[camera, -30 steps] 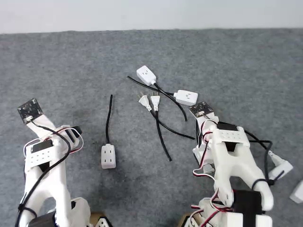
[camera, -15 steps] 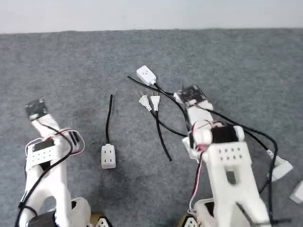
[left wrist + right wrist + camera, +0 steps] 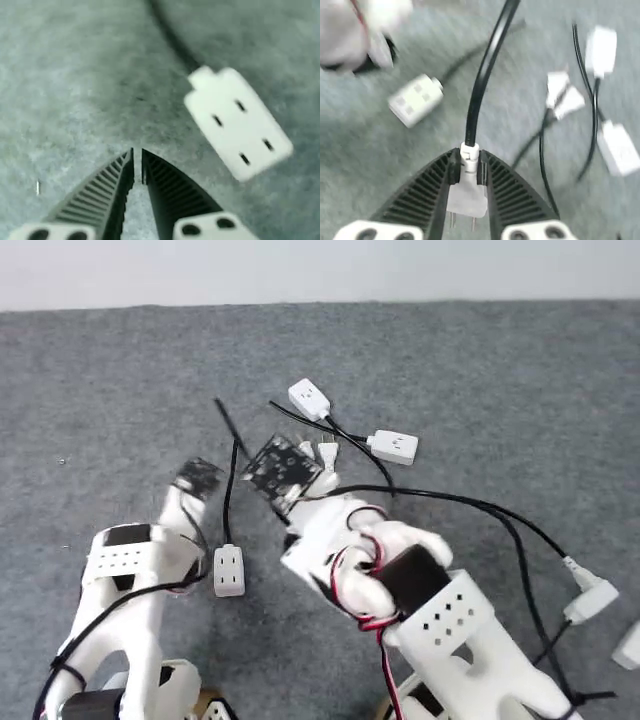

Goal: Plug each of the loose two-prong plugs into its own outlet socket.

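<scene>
My right gripper [image 3: 468, 154] is shut on a white two-prong plug [image 3: 467, 195], whose black cord [image 3: 489, 65] runs off ahead of it. In the high view that cord [image 3: 470, 505] sticks out to the upper left, and the right arm lies over the table's middle. A white socket [image 3: 228, 570] on a black lead sits beside the left arm; it also shows in the right wrist view [image 3: 416, 100]. My left gripper [image 3: 136, 152] is shut and empty, just beside that socket [image 3: 237, 122]. Two loose plugs [image 3: 562, 92] lie between it and two white outlets [image 3: 308, 398] [image 3: 393, 445].
Black leads [image 3: 345, 435] cross the grey mat around the loose plugs. Another white piece [image 3: 628, 645] lies at the right edge. A pale wall [image 3: 320, 270] borders the far side. Open mat stretches at the far left and far right.
The right arm has swung left across the middle, pulling its plug and cord along. The left arm has moved right, closer to the socket.
</scene>
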Controlling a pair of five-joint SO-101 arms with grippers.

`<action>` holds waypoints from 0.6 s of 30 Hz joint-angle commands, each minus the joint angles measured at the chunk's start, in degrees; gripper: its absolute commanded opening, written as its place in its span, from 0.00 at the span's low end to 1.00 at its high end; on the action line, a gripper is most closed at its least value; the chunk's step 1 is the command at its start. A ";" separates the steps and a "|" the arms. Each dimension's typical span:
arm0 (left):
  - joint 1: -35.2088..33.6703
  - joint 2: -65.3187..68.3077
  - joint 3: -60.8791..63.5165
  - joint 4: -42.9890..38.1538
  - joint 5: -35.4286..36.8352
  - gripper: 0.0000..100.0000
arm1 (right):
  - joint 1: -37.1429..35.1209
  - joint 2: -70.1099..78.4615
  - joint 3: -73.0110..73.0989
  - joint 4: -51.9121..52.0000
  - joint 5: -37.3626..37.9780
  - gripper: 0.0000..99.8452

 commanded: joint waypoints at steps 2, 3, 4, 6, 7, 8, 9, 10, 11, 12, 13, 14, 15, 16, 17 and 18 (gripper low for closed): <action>1.23 -0.18 -1.01 0.97 -6.07 0.02 | -4.79 -1.63 1.76 -6.02 -2.55 0.01; 1.93 -0.18 -1.01 0.97 -6.59 0.02 | -5.76 -1.63 2.90 -7.25 -2.81 0.01; 2.46 -0.18 -1.01 1.05 -7.03 0.02 | -6.37 -1.63 3.96 -8.48 -3.08 0.01; 3.34 -0.09 -1.01 1.93 -8.26 0.02 | -6.99 -1.63 5.63 -10.07 -3.52 0.01; 3.34 -0.09 -1.01 2.20 -9.05 0.02 | -6.99 -1.63 6.24 -10.51 -3.52 0.01; 3.34 -0.18 -0.92 2.29 -9.67 0.02 | -6.90 -1.54 6.77 -10.95 -3.52 0.01; 3.34 -0.35 -0.66 2.37 -10.29 0.02 | -6.81 -1.54 7.56 -11.65 -3.52 0.01; 3.43 -0.44 -0.40 2.81 -10.99 0.02 | -6.81 -1.54 8.62 -12.70 -3.52 0.01; 3.69 -0.53 -0.31 3.34 -12.04 0.02 | -6.81 -1.54 9.76 -13.93 -3.52 0.01; 3.78 -0.53 -0.31 3.96 -13.01 0.01 | -6.81 -1.54 11.08 -15.16 -3.52 0.01; 3.69 -0.53 -0.31 4.31 -13.80 0.01 | -6.81 -1.54 12.22 -16.22 -3.52 0.01; 3.78 -0.53 -0.31 4.48 -14.24 0.01 | -6.81 -1.54 12.92 -16.92 -3.52 0.01; 3.96 -0.53 -0.13 4.66 -14.59 0.01 | -6.81 -1.54 13.19 -17.27 -3.60 0.01; 4.04 -0.53 -0.13 4.66 -14.59 0.01 | -6.81 -1.54 13.19 -17.54 -3.78 0.01; 4.04 -0.53 -0.13 4.66 -14.86 0.01 | -6.73 -1.54 13.19 -17.71 -4.57 0.01; 4.04 -0.53 -0.04 5.01 -16.00 0.01 | -6.73 -1.54 13.19 -17.80 -5.01 0.01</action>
